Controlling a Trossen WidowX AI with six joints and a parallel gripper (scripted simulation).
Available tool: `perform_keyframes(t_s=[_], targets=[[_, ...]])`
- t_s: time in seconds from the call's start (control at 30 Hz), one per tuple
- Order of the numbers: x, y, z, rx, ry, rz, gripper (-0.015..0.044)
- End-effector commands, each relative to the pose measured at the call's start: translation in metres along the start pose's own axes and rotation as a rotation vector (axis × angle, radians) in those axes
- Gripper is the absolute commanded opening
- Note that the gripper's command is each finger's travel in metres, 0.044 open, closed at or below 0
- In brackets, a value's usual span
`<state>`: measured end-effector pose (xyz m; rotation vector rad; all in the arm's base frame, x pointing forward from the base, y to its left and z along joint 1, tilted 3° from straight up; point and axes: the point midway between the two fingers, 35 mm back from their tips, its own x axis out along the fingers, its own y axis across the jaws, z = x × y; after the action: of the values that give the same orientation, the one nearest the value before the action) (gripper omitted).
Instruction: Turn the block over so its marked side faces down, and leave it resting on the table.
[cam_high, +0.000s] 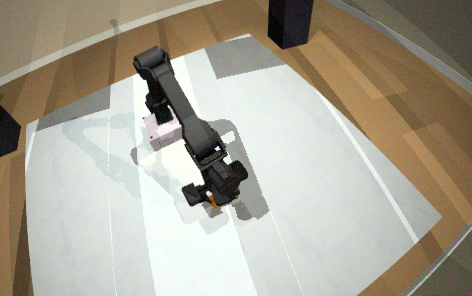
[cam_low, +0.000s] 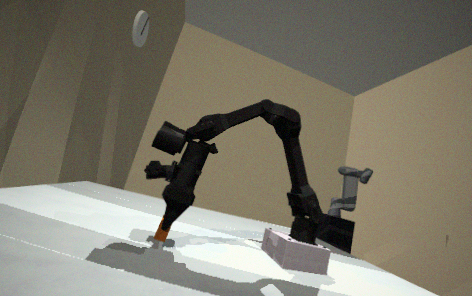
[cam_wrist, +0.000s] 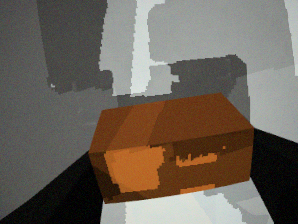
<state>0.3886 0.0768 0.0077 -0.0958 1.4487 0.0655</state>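
The orange block (cam_high: 213, 202) (cam_low: 160, 235) (cam_wrist: 185, 120) is between the fingers of my gripper (cam_high: 216, 199) (cam_low: 164, 229) (cam_wrist: 170, 148), which is shut on its two ends. In the wrist view its long top and front face show, with the black fingers against the left and right ends. The gripper tilts downward, and the block is low, close to the table (cam_high: 325, 200) (cam_low: 40, 270). I cannot tell whether it touches the table. No clear marking shows on the visible faces, only bright light patches; the underside and far side are hidden.
The arm's base stands on a pale pink box (cam_high: 163, 136) (cam_low: 305, 257), well behind the block. Shadows of the arm fall across the table around the gripper. Dark pillars stand beyond the table's edges.
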Motion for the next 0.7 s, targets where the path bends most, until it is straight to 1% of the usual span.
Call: perform_keyframes(t_s=[0.0,0.67], targets=[[0.0026,0.0000,0.0000,-0.004,-0.063,-0.004,0.0000],[0.0070,-0.0001,-0.0056,-0.003,-0.356,-0.004,0.0000]])
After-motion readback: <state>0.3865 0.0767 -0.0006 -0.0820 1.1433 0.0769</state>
